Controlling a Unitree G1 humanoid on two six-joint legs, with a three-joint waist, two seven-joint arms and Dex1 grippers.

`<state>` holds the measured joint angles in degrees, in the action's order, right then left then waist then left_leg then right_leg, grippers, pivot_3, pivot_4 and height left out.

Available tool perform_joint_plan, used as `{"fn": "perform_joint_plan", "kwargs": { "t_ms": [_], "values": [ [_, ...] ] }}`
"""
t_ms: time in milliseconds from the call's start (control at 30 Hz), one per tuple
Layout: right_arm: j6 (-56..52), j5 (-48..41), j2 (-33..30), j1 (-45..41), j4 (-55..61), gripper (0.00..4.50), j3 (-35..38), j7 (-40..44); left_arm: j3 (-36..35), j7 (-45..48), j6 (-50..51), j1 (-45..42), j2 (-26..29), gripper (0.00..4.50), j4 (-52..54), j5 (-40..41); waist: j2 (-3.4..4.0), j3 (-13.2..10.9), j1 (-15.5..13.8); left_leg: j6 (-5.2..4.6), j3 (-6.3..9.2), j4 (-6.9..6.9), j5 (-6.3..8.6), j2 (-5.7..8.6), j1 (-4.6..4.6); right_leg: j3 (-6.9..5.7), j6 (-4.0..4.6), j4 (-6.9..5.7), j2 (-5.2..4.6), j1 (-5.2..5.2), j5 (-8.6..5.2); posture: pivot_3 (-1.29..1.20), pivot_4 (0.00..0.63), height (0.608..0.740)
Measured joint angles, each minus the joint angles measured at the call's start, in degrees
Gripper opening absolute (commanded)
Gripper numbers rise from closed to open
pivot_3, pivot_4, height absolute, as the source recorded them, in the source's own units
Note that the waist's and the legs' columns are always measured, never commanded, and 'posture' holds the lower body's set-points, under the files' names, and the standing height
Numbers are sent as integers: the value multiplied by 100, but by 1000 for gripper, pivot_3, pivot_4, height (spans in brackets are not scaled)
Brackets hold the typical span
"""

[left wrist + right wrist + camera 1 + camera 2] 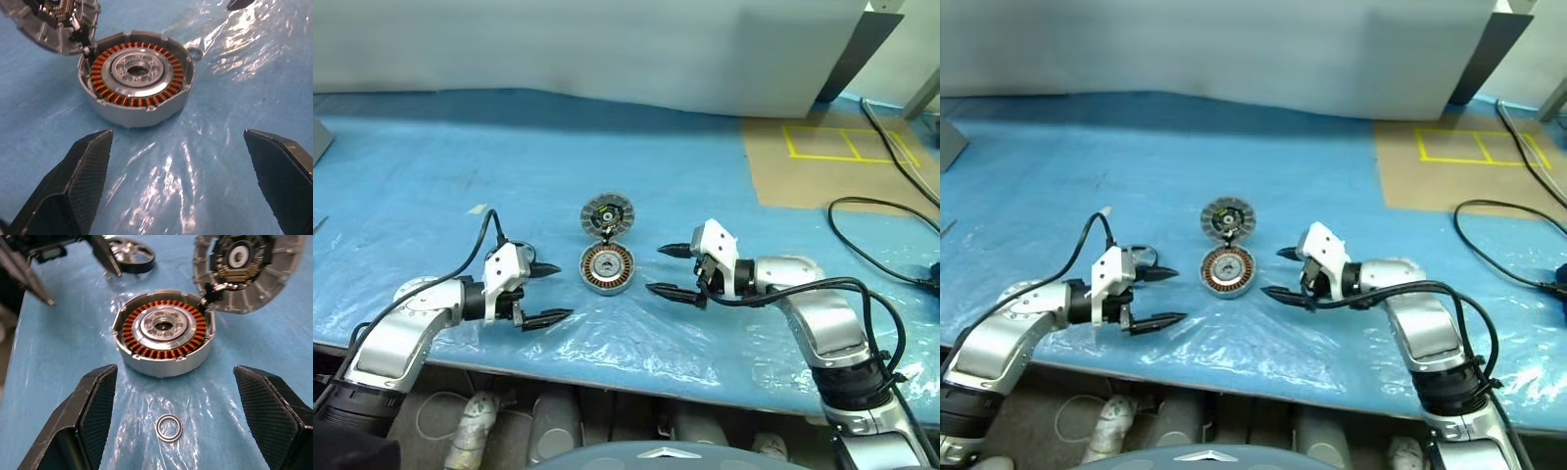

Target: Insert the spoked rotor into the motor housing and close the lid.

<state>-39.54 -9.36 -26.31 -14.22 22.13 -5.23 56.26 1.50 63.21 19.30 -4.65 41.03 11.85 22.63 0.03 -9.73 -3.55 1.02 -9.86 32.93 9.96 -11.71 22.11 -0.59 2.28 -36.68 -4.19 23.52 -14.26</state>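
A blue plastic-covered counter (460,157) carries the work, and at its near side the left pincer (563,292) and right pincer (655,269) both stand wide open and empty, facing each other. Between them sits the motor housing (607,268), copper windings up. The spoked rotor (129,252) lies flat just left of the housing, beside the left pincer, so that arm looks nearer, while the lid (607,215) leans on the housing's far rim.
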Motion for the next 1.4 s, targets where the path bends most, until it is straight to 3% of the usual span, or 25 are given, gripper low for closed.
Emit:
{"fn": "perform_joint_plan", "kwargs": {
  "t_ms": [100,700,800,1067,1400],
  "values": [
    [-117,-106,136,74,14,3978,-64,-327,48,8,122,-110,-6,4500,-5,14,-1,0,-39,1,-8,-22,0,4,-37,7,-43,6,-2,-26,-25,0,150,740],
    [1190,454,-575,106,-1020,3978,-1217,-456,59,126,171,-438,13,4500,-69,-47,-2,1,-38,26,-19,-76,-13,5,-16,-3,-12,96,0,-30,-5,0,150,740],
    [1282,541,-599,103,-1035,3327,-1290,-466,70,125,171,-424,13,4500,-69,-59,-2,1,-37,26,-19,-76,-13,5,-30,-3,-13,94,0,-42,-6,0,150,740],
    [1209,597,-598,25,-1035,596,-1357,-485,114,111,124,-421,8,4500,-77,-135,-2,1,-39,26,-19,-75,-13,6,-37,-2,-12,96,0,-53,-6,0,150,740],
    [552,187,-710,41,-787,577,-1066,-474,138,150,110,-425,7,4500,-165,-139,-2,1,-45,25,-19,-74,-12,6,-37,-2,-12,94,0,-53,-5,0,150,740]
  ]
}}
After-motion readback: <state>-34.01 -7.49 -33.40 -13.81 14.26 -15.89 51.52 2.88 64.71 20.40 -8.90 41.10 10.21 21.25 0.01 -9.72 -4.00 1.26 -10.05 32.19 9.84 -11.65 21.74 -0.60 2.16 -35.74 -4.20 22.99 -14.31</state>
